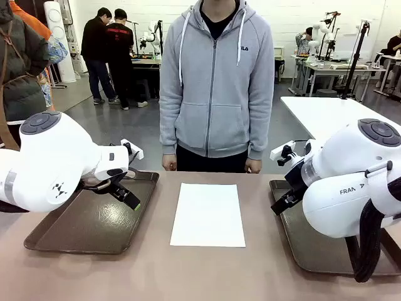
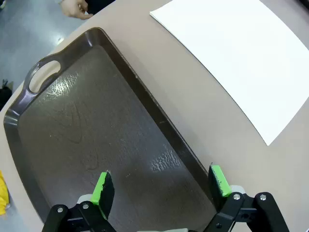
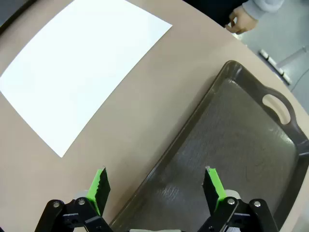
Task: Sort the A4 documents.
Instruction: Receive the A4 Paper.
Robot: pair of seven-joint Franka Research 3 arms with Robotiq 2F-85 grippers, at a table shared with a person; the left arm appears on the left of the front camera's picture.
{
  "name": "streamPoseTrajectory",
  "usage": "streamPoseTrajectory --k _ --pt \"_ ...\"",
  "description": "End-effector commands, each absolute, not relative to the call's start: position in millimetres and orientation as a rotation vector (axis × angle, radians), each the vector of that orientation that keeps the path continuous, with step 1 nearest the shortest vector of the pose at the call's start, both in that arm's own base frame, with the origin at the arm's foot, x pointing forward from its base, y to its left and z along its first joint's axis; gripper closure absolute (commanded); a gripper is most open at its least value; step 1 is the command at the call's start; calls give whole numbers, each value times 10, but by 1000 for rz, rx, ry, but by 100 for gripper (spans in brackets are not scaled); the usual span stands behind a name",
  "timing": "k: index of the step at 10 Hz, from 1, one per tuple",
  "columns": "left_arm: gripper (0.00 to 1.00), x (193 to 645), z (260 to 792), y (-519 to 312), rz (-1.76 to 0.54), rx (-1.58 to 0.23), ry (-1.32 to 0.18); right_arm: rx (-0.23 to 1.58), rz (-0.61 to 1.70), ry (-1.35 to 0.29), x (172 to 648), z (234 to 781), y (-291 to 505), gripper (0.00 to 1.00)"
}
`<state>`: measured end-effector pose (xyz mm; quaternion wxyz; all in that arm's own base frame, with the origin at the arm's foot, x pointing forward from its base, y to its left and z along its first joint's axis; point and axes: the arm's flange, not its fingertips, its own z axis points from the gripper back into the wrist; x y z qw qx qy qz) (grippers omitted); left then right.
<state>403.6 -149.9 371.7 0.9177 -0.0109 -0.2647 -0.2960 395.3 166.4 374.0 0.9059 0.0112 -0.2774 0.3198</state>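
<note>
The sheet of paper [image 1: 208, 214] lies flat in the middle of the table [image 1: 188, 276], between the two trays and touching neither; its short edges face the robot and the person. The left gripper [image 2: 161, 186] hangs over the left tray [image 1: 62, 232], jaws spread wide with nothing between the green pads; one pad is above the tray floor, the other at the tray's inner rim; the sheet lies off to the side, across a strip of bare tabletop, well apart from the fingers. The right gripper [image 3: 157, 186] hangs the same way, spread and empty, straddling the inner rim of the right tray [image 1: 313, 251]; one pad is over the tray, the other over the table; the paper's nearest corner is near that pad but not touching it.

The tabletop is a matte greyish brown; both trays are dark brown with a textured, slightly shiny floor and a handle slot at the end. A person [image 1: 216, 81] in a grey zip hoodie stands at the far edge, both hands hanging at table height; behind are a grey floor, a white table to the right, and other people at benches.
</note>
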Motion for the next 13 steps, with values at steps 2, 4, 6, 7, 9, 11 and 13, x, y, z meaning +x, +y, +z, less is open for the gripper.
streamPoseTrajectory --k 2,4,6,7,9,11,13 --pt "0 4036 3717 -1500 -609 -22 -544 23 660 -573 3953 3740 1664 0" --pt "0 4036 3717 -1500 -609 -22 -544 23 660 -573 3953 3740 1664 0" --pt "0 4036 3717 -1500 -609 -22 -544 23 660 -573 3953 3740 1664 0" --pt "0 4036 3717 -1500 -609 -22 -544 23 660 -573 3953 3740 1664 0" --pt "0 4036 3717 -1500 -609 -22 -544 23 660 -573 3953 3740 1664 0" --pt "0 4036 3717 -1500 -609 -22 -544 23 660 -573 3953 3740 1664 0" --pt "0 4036 3717 -1500 -609 -22 -544 23 660 -573 3953 3740 1664 0"
